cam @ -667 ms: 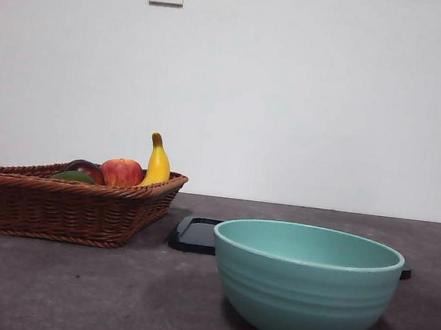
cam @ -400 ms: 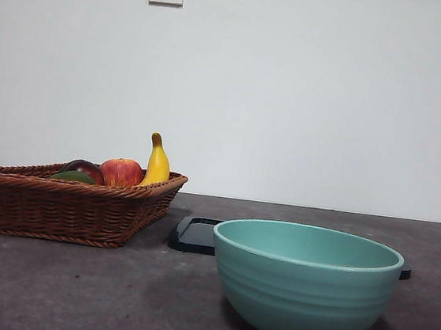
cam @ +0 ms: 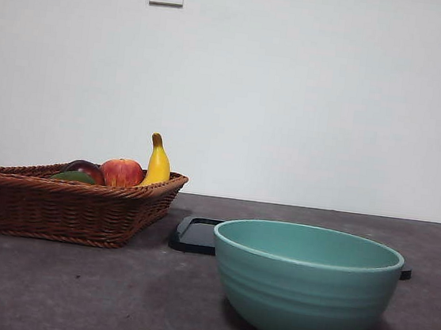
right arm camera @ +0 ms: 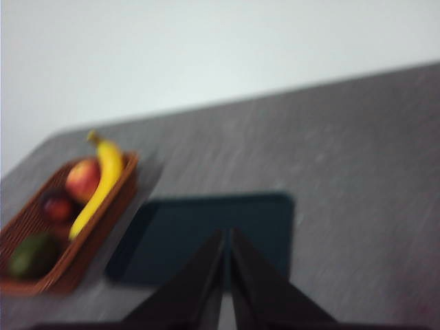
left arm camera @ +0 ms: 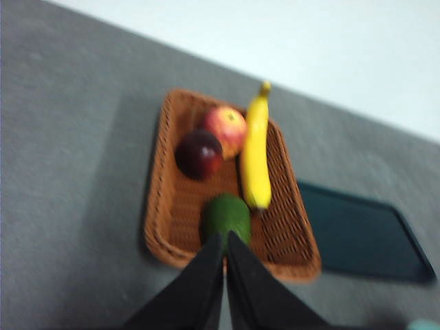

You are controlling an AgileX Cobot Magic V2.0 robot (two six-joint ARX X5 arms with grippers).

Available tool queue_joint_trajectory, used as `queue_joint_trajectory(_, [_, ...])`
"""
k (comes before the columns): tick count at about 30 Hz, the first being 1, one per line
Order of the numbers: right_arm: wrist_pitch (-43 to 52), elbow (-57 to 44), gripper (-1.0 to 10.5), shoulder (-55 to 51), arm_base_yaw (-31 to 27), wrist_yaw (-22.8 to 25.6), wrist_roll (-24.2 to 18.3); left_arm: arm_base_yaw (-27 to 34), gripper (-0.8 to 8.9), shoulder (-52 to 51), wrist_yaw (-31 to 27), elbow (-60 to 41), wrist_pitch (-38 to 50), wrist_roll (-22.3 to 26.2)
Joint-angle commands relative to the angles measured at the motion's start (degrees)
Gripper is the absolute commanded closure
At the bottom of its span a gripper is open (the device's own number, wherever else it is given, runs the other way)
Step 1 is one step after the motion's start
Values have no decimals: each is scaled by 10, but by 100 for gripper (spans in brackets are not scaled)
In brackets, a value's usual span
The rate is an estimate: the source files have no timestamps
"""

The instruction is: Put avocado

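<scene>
The dark green avocado (left arm camera: 225,216) lies in a brown wicker basket (left arm camera: 159,227), at the end nearest my left gripper. It shows as a green sliver in the front view (cam: 73,176) and in the right wrist view (right arm camera: 32,254). My left gripper (left arm camera: 225,237) is shut and empty, high above the table, short of the basket on the near side. My right gripper (right arm camera: 225,234) is shut and empty, high above the table, short of a dark tray (right arm camera: 206,237). Neither arm shows in the front view.
The basket (cam: 64,207) also holds a red apple (cam: 122,172), a dark red-purple fruit (cam: 86,169) and a yellow banana (cam: 157,162). A teal bowl (cam: 304,282) stands near the front right. The dark flat tray (cam: 193,234) lies behind the bowl.
</scene>
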Motion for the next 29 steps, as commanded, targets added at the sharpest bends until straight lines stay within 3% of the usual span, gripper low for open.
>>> queue_joint_trajectory(1, [-62, 65, 939, 62, 6, -39, -45, 0, 804, 35, 28, 54, -45, 57])
queue_joint_trajectory(8, [-212, 195, 939, 181, 63, -81, -111, -23, 804, 112, 88, 147, -167, 109])
queue_joint_trajectory(13, [-301, 254, 939, 237, 155, -80, -152, -56, 804, 163, 105, 218, -272, 156])
queue_joint_trajectory(17, [-321, 257, 939, 251, 223, -78, -156, -80, 805, 170, 115, 236, -295, 160])
queue_joint_trajectory(22, [-321, 257, 939, 254, 238, -77, -158, -83, 797, 170, 115, 236, -297, 160])
queue_joint_trajectory(25, [-321, 257, 875, 254, 238, -78, -157, -83, 627, 170, 115, 236, -295, 159])
queue_joint_trajectory(29, [-321, 257, 583, 254, 238, -77, -153, -83, 387, 170, 115, 236, -294, 159])
